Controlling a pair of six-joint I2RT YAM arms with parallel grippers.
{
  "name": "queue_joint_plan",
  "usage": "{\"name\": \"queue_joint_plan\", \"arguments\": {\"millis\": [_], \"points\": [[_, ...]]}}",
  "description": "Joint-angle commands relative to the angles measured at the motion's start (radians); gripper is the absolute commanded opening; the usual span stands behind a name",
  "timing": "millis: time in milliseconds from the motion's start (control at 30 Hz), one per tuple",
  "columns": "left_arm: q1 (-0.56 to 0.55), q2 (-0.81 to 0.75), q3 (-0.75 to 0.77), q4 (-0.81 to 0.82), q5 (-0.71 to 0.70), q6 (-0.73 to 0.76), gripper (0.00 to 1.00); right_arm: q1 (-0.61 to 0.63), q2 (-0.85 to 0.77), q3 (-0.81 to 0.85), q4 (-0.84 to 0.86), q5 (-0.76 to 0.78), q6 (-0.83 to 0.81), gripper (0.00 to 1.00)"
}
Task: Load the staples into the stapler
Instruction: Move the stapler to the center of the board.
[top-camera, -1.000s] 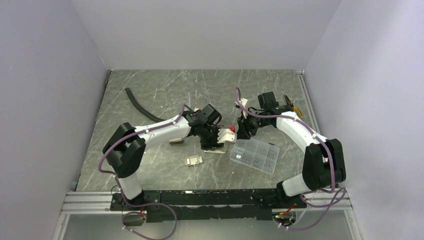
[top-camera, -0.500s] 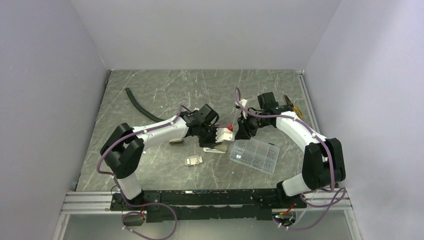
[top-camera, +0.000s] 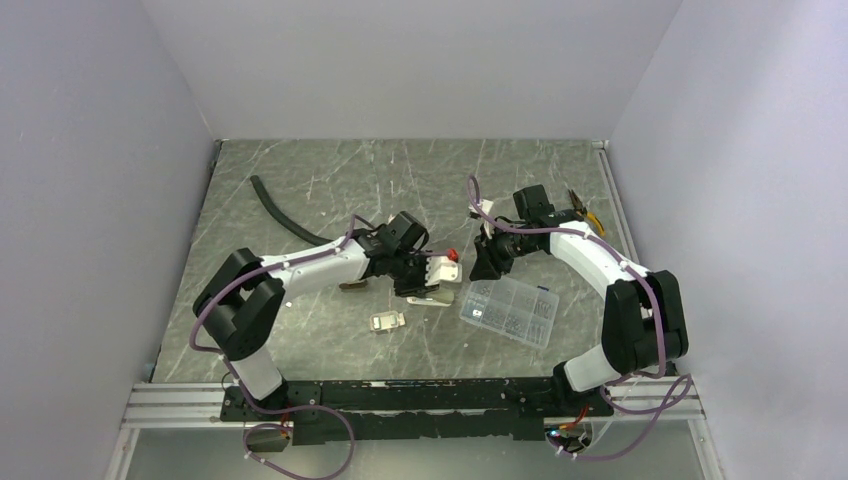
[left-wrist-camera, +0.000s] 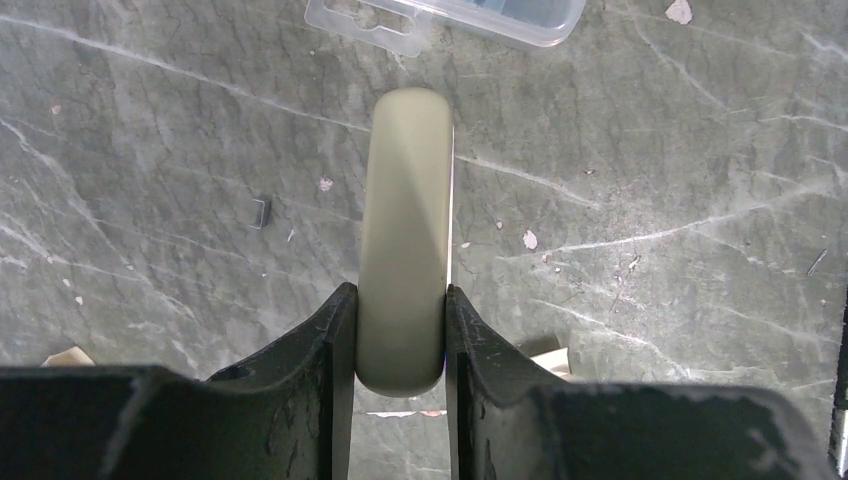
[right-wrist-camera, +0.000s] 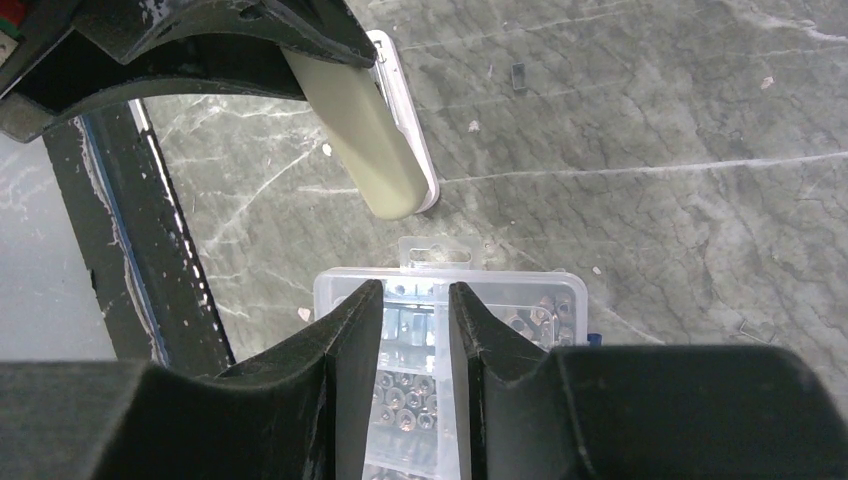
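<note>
- Up top, looking down: the left gripper sits mid-table with the stapler in it. The right gripper hangs just beside it, over the far edge of the clear box.
- Left wrist cam: both fingers are clamped on the stapler's sides at its near end. The olive top faces the camera and the other end points toward the box.
- Right wrist cam: fingers are a little apart with nothing between them, and the box is right below. The stapler is held up just past the box, not touching it.
</note>
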Motion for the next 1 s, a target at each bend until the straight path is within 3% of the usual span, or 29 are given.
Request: {"name": "queue_joint_plan", "arguments": {"millis": [0,400,667,967], "points": [[0.007,0.111,-0.069,-0.023,0.021,0.008,0.03,-0.004,-0.002,0.027,-0.005,-0.041,-0.029,0.34],[-0.027,0.237,0.023,-0.087,0.027,-0.023,0.03,-0.004,-0.011,0.033,0.005,-0.054,-0.021,0.31],[-0.061,0.256,-0.062,0.112,0.037,-0.157,0.03,-0.004,-0.025,0.03,0.002,-0.046,-0.031,0.3],[-0.087,0.272,-0.153,0.318,-0.054,-0.25,0.03,-0.004,-0.023,0.033,0.005,-0.049,-0.032,0.29]]}}
